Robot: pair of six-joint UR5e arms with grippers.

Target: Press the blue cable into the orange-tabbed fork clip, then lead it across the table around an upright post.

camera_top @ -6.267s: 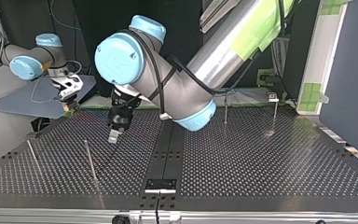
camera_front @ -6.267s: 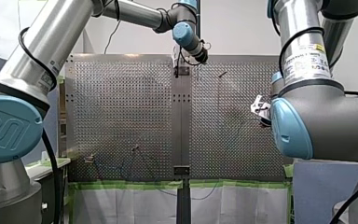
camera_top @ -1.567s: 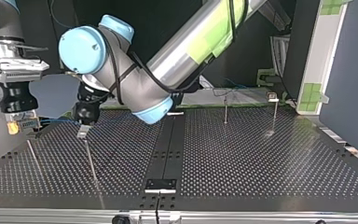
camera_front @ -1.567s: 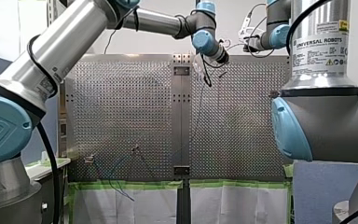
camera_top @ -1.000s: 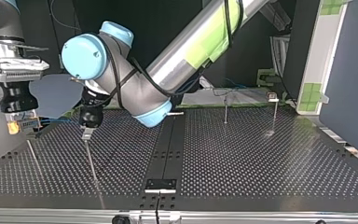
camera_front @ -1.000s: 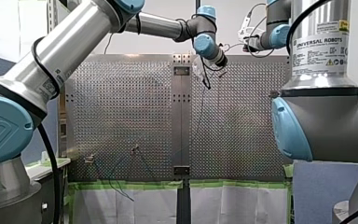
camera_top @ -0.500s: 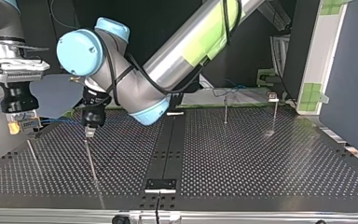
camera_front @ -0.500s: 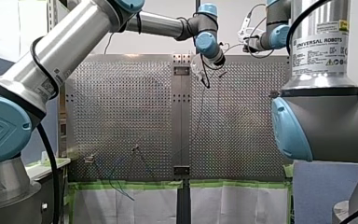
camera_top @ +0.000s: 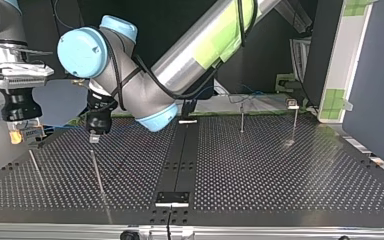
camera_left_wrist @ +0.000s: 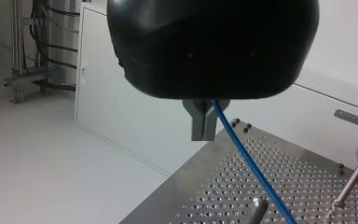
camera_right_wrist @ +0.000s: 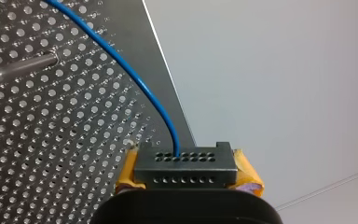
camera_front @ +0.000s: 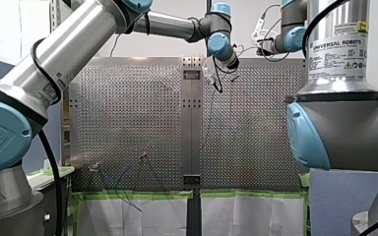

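While both arms hang over the far corner of the perforated table (camera_top: 280, 170), at the top view's left, the blue cable (camera_left_wrist: 251, 168) is strung between them. My left gripper (camera_top: 94, 139) points down just above the tip of a thin upright post (camera_top: 97, 172). Seen from its wrist, its metal fingers (camera_left_wrist: 198, 122) are drawn together with only a seam between them. The cable comes out beside their root and slants down over the table, passing just beside the rounded top of that post. Just where the fingers nip the cable I cannot make out.

My right gripper (camera_right_wrist: 186, 171) is further towards the top view's left, out past the table's edge. Its yellow pads (camera_right_wrist: 127, 173) are closed on the cable's end, a dark perforated block (camera_right_wrist: 185, 163) which the blue wire enters through one of its holes. From there the cable arcs back over the table's corner.

From the front view, a thin blue strand also shows at the table's near edge, beside a short post (camera_front: 143, 157), and it droops over the green tape (camera_front: 128, 195) there. A small clip (camera_top: 292, 104) stands on a stem at the top view's right. It is too small to show its tab, or whether the cable sits in it.
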